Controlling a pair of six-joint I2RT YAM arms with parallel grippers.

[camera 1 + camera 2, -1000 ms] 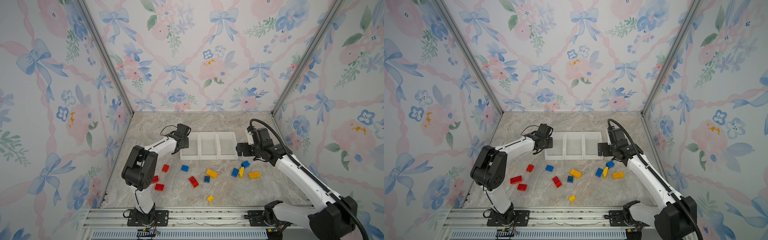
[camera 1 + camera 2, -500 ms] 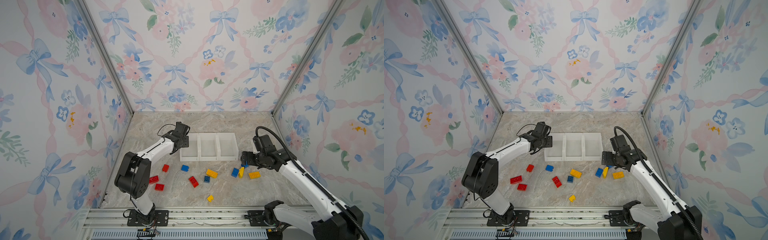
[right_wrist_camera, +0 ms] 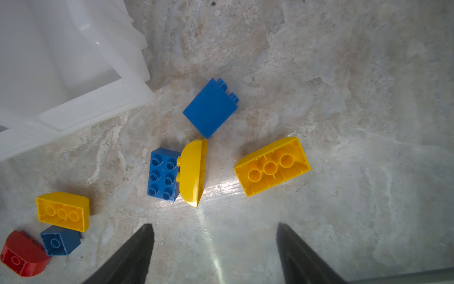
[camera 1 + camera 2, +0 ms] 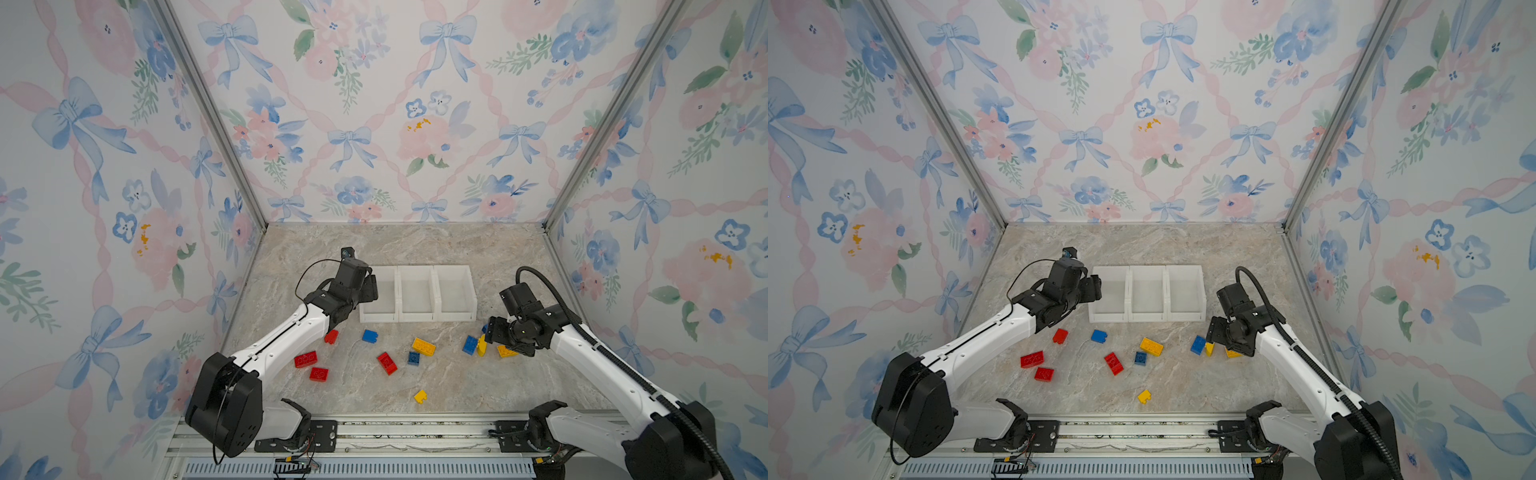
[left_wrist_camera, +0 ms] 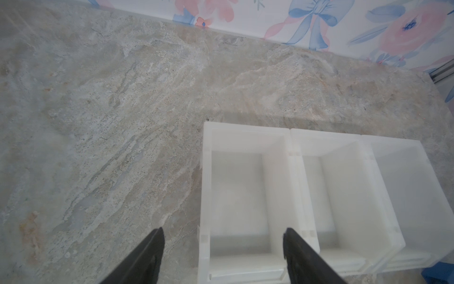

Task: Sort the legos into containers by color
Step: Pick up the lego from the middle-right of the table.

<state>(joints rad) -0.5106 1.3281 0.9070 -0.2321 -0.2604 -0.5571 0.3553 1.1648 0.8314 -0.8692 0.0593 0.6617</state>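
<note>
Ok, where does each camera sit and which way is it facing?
Top views: stereo head high above the base rail, facing down and forward over the table; both arms show whole, with left gripper and right gripper.
Left wrist: on the left arm, facing the bins and bare marble; two open fingertips show.
Right wrist: on the right arm, facing down at a blue brick and yellow brick; two open fingertips show.
Shared: all views catch the bins.

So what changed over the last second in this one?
The right pincer dropped from beside the bins toward the robot, now open above the blue and yellow bricks. The left pincer opened at the end bin, holding nothing. No brick moved, but the bins shifted slightly toward the robot.
</note>
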